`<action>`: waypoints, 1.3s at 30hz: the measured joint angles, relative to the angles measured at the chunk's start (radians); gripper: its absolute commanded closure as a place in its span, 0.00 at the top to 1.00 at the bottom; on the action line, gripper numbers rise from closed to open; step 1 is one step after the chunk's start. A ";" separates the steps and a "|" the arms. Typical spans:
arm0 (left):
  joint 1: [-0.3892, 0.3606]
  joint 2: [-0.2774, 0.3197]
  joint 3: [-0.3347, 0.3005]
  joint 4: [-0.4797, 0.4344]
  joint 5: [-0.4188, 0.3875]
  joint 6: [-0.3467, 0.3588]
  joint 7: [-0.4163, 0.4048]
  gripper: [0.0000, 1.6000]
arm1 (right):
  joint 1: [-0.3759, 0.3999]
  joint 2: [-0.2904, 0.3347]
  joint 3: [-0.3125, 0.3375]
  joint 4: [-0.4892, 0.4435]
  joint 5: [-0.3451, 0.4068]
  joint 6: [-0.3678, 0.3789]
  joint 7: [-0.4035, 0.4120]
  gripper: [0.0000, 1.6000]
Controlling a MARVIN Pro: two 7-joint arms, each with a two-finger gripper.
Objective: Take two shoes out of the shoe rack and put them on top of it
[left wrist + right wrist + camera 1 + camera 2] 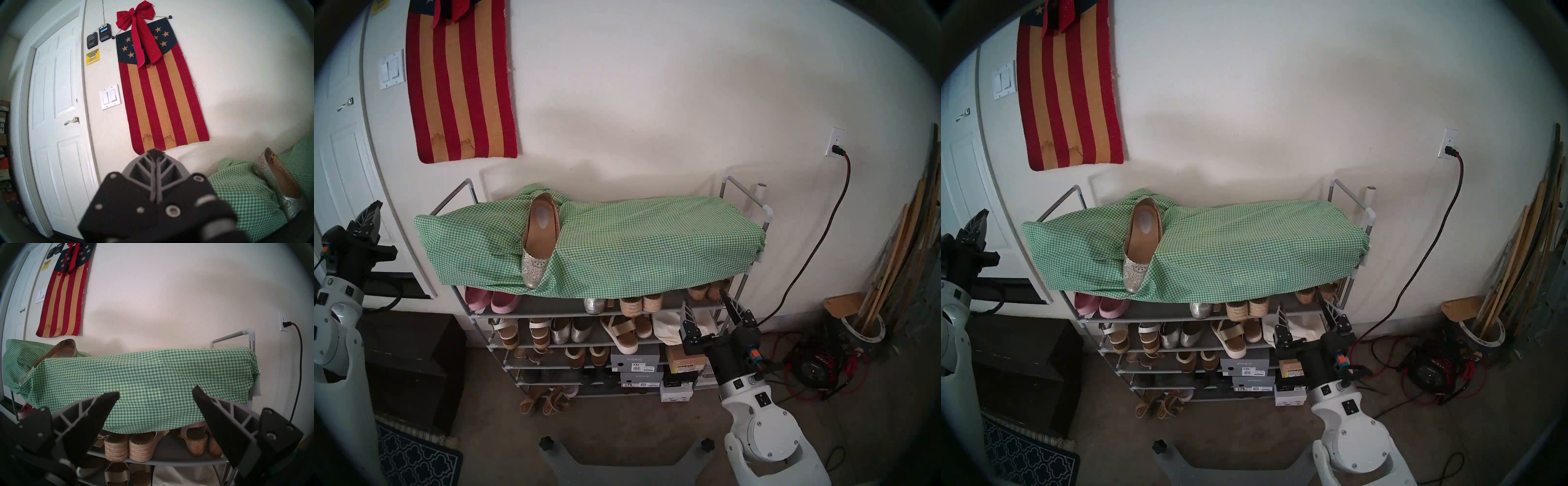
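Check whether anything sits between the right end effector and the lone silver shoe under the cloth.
Yes: the straw wedges stand between the right end effector and the silver shoe, and the cloth overhangs its shelf.

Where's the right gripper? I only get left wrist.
Observer: The right gripper is open and empty, low in front of the rack's right end.
Operator: Is a second flat on top? I see one.
Observer: No, just that one flat on the cloth, toe toward the front edge.
Operator: Any sign of its mate?
Observer: Maybe. A silver toe shows on the shelf right under the cloth, but it is too hidden to tell whether it is perforated.
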 measured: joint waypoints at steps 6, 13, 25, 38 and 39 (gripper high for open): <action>0.000 -0.001 -0.001 0.000 -0.001 -0.001 -0.004 0.00 | 0.000 0.000 0.000 0.000 0.000 0.000 0.000 1.00; 0.000 -0.001 -0.001 0.000 -0.002 -0.001 -0.008 0.00 | 0.000 0.000 0.000 0.000 0.000 0.000 0.000 1.00; 0.000 -0.002 -0.002 0.000 -0.002 -0.001 -0.010 0.00 | 0.000 0.000 0.000 0.000 0.000 0.000 0.000 1.00; 0.000 -0.002 -0.003 0.000 -0.002 -0.001 -0.011 0.00 | 0.000 0.000 0.000 0.000 0.000 0.000 0.000 1.00; 0.000 -0.002 -0.003 0.000 -0.002 -0.001 -0.011 0.00 | 0.000 0.000 0.000 0.000 0.000 0.000 0.000 1.00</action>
